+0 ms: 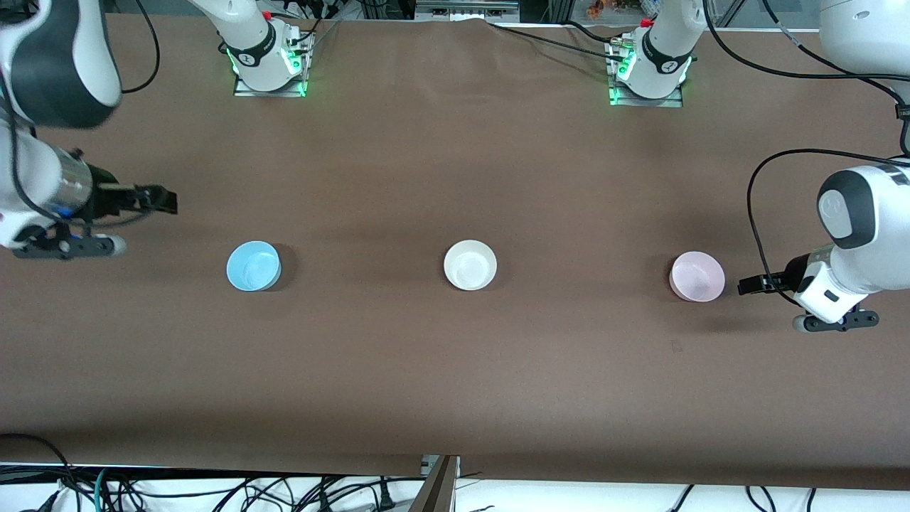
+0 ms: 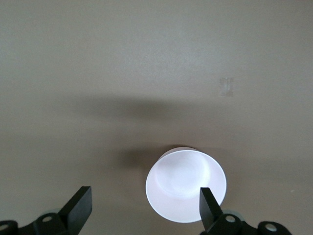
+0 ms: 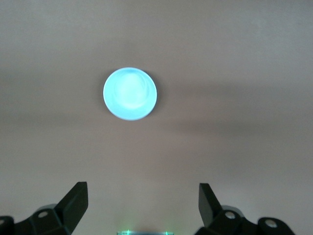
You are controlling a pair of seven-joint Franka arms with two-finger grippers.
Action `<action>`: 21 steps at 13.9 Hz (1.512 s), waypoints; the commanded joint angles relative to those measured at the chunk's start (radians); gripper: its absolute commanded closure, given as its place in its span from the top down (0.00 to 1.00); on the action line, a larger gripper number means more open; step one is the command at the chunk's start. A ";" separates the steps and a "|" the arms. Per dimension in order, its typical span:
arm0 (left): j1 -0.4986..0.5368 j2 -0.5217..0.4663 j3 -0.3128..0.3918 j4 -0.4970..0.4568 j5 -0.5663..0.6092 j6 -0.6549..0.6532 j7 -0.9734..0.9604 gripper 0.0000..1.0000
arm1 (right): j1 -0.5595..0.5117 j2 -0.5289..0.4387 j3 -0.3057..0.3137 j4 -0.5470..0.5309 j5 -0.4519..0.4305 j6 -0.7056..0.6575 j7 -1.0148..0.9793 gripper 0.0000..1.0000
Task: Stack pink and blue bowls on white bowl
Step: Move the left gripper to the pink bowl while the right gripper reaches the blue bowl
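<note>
Three bowls stand in a row on the brown table. The light blue bowl (image 1: 253, 266) is toward the right arm's end, the white bowl (image 1: 470, 264) is in the middle, and the pale pink bowl (image 1: 697, 276) is toward the left arm's end. My left gripper (image 1: 748, 284) is open and empty, well above the table near the pink bowl. In the left wrist view (image 2: 145, 208) the pink bowl (image 2: 186, 185) lies just ahead, by one finger (image 2: 209, 205). My right gripper (image 1: 163, 200) is open and empty over bare table near the blue bowl, which shows in the right wrist view (image 3: 130, 93) ahead of the gripper (image 3: 142, 200).
The two arm bases (image 1: 269, 60) (image 1: 647, 71) stand along the table's edge farthest from the front camera. Cables (image 1: 761, 227) hang by the left arm. The brown table cover (image 1: 455, 377) spreads wide around the bowls.
</note>
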 commanded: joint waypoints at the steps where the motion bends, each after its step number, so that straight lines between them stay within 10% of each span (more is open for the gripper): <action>1: 0.002 -0.075 -0.002 -0.154 -0.025 0.116 0.033 0.97 | -0.005 0.060 0.005 0.023 0.012 0.036 0.017 1.00; 13: -0.009 -0.093 -0.018 -0.433 -0.026 0.464 0.029 0.94 | -0.087 0.321 0.003 -0.015 0.135 0.328 -0.071 1.00; 21: -0.009 -0.073 -0.045 -0.459 -0.054 0.504 0.032 0.81 | -0.134 0.390 0.005 -0.116 0.278 0.473 -0.262 1.00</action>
